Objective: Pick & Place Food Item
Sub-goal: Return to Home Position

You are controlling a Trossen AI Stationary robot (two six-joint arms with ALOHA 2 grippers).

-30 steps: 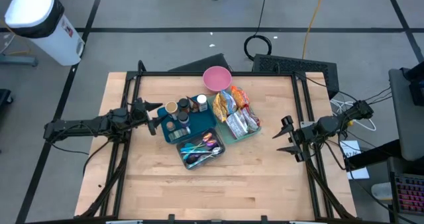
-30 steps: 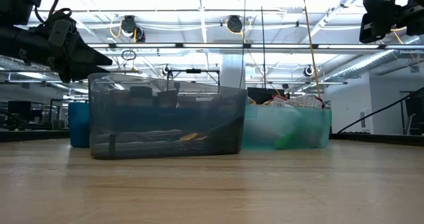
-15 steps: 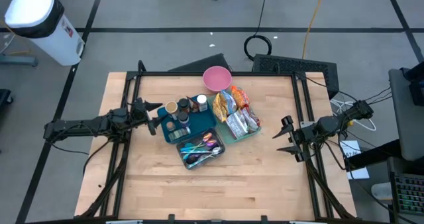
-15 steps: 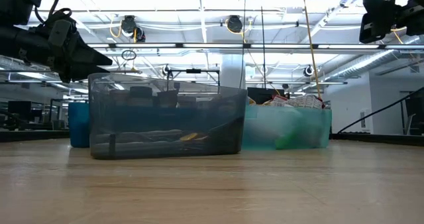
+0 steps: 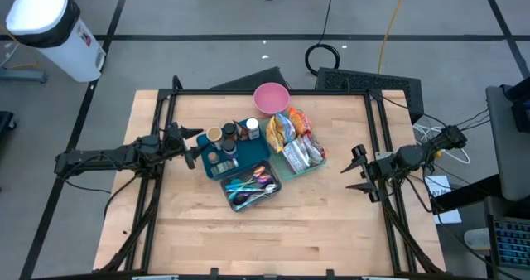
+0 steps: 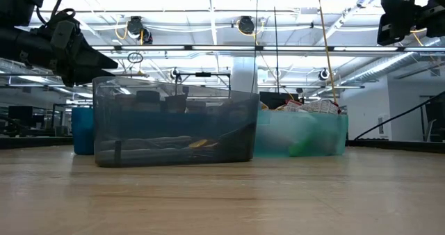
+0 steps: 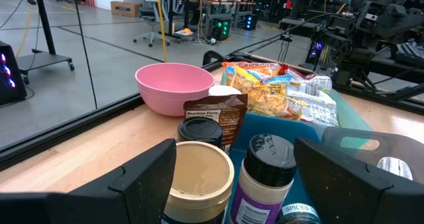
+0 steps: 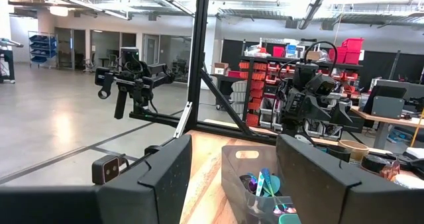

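Note:
Snack packets (image 5: 291, 134) fill a pale green bin (image 5: 310, 166) at the table's middle; they also show in the left wrist view (image 7: 278, 95). A pink bowl (image 5: 271, 98) stands on the table behind it. My left gripper (image 5: 192, 147) is open, level, just left of the blue bin of jars (image 5: 225, 152). My right gripper (image 5: 356, 170) is open, level, right of the green bin. Both hold nothing.
A grey bin of cutlery (image 5: 248, 188) stands on the table in front of the two others. Jars (image 7: 199, 177) stand close before my left fingers. A black frame (image 5: 166, 106) runs along the table's edges. Bare wood lies near the front edge (image 5: 265, 238).

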